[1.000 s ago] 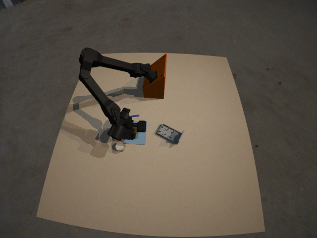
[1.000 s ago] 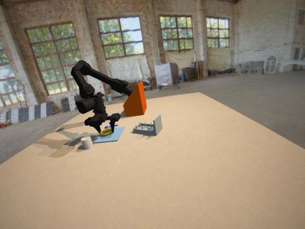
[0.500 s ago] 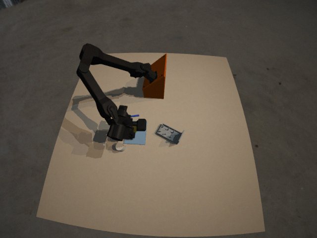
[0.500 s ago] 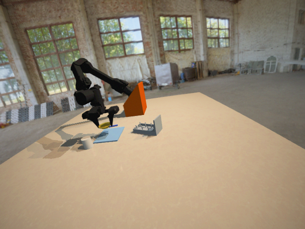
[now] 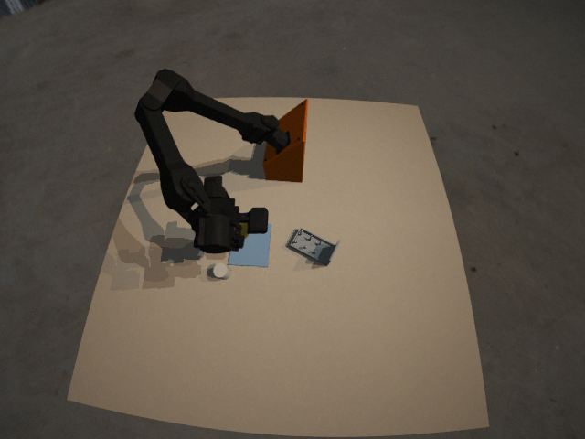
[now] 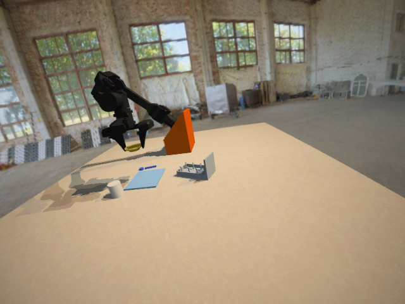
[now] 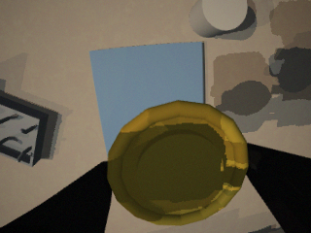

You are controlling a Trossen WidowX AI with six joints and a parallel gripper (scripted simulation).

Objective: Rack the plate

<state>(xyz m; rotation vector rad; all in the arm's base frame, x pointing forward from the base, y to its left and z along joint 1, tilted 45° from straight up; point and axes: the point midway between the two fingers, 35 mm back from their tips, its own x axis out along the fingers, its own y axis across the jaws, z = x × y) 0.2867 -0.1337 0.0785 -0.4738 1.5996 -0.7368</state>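
My gripper (image 6: 133,149) (image 7: 175,159) is shut on the yellow plate, one finger on each side of its rim. The plate (image 6: 133,147) (image 7: 177,167) is round with a raised rim, lies roughly level and hangs in the air well above the table. In the top view only a bit of the plate (image 5: 244,230) shows beside the gripper. The grey dish rack (image 5: 309,245) (image 6: 193,173) (image 7: 43,131) stands on the table to the right of the gripper in the top and exterior views, with thin upright rails and a tall panel at one end. No plate is in it.
A light blue mat (image 5: 249,252) (image 6: 145,179) (image 7: 146,83) lies below and near the gripper. A white cylinder (image 5: 219,271) (image 6: 116,189) (image 7: 224,12) stands beside it. A blue utensil (image 6: 149,167) lies behind the mat. The orange arm mount (image 5: 288,163) (image 6: 180,137) stands at the back.
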